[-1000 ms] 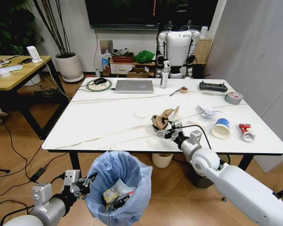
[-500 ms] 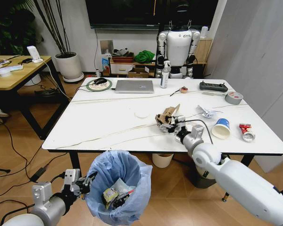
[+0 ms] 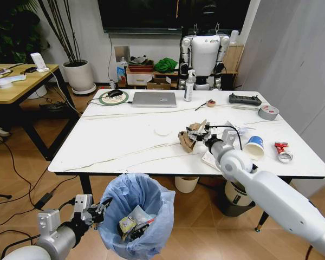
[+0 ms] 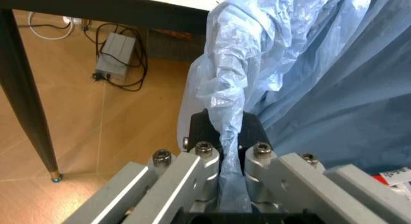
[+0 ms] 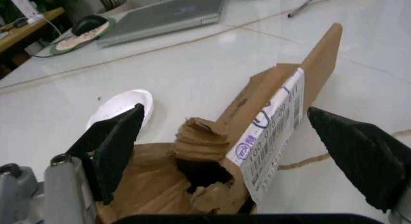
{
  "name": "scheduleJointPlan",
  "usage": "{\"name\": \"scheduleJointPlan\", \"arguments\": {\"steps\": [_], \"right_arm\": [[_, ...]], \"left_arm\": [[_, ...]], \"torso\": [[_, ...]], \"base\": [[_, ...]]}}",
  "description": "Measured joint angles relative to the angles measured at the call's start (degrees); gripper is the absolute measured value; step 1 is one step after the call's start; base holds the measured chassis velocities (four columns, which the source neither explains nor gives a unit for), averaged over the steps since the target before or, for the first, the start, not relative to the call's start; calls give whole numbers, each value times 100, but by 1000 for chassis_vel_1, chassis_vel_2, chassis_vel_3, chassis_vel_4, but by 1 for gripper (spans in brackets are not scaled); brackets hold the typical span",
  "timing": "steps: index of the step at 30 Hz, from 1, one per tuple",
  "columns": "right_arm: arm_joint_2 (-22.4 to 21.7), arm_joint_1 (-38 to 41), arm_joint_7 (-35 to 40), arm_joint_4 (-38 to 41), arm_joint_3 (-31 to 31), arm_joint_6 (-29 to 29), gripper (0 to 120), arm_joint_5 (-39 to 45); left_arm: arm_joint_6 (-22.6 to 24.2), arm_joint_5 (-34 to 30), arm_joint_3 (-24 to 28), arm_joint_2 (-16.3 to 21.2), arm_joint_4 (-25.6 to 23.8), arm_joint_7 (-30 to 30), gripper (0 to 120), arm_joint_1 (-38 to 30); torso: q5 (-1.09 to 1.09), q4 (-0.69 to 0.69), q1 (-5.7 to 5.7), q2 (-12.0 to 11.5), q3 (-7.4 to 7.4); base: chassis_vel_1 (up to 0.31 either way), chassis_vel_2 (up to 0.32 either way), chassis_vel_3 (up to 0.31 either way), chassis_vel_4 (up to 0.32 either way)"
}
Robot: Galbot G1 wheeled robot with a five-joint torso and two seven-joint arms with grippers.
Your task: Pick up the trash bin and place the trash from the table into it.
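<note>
The trash bin with its light-blue bag liner hangs below the table's near edge, some litter lying inside. My left gripper is shut on the liner's rim. On the table lies the brown cardboard piece. My right gripper is open around it, and its two black fingers straddle the torn cardboard. A blue-and-white paper cup and a white paper wad lie to the right of the arm.
A silver laptop, a spray bottle, a grey tape roll, a controller and a white disc are on the table. A red-and-white item lies near the right edge. A wooden desk stands left.
My right gripper has moved further from the near edge, still at the cardboard, and now straddles it. The left gripper and bin have stayed put.
</note>
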Motion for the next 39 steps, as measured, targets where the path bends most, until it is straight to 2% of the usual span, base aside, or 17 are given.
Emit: {"name": "scheduleJointPlan", "arguments": {"steps": [7, 10, 12, 17, 19, 24, 26, 31, 33, 39], "right_arm": [[72, 66, 2, -282, -5, -82, 91, 56], [68, 68, -55, -310, -8, -70, 79, 53], [67, 68, -58, -310, -9, -69, 77, 53], [40, 65, -101, -273, -57, -55, 52, 53], [39, 62, -102, -272, -61, -53, 52, 53], [32, 66, -121, -257, -127, -46, 27, 45], [31, 72, -122, -257, -135, -46, 24, 43], [10, 81, -139, -266, -178, -46, 4, 21], [-7, 81, -152, -257, -192, -46, 0, 18], [-20, 77, -159, -188, -200, -38, 0, 24]], "left_arm": [[0, 13, -14, -39, -11, 4, 0, 14], [0, 13, -2, -39, -9, 5, 0, -22], [0, 13, 2, -39, -6, 5, 0, -27], [0, 7, 27, -35, 29, 6, 0, -64], [0, 7, 27, -36, 30, 6, 0, -65], [-3, -2, 23, -34, 41, 12, 0, -80], [-4, -3, 23, -35, 43, 12, 0, -84], [-7, -8, 26, -36, 47, 13, 0, -100], [-8, -10, 28, -34, 50, 14, 0, -112], [-11, -12, 54, -38, 57, 20, 0, -136]], "torso": [[0, -1, 0, 0, -1], [0, -1, 0, 0, -1], [0, -1, 0, 0, -1], [0, -1, 0, 0, -1], [0, -1, 0, 0, -1], [0, -1, 0, 0, -1], [0, -1, 0, 0, -1], [0, -1, 0, 0, 0], [0, -2, 0, 0, 0], [0, -2, 0, 0, 0]], "base": [[0, 0, 0, 0], [0, 0, 0, 0], [0, 0, 0, 0], [0, 0, 0, 0], [0, 0, 0, 0], [0, 0, 0, 0], [0, 0, 0, 0], [0, 0, 0, 0], [0, 0, 0, 0], [0, 0, 0, 0]]}}
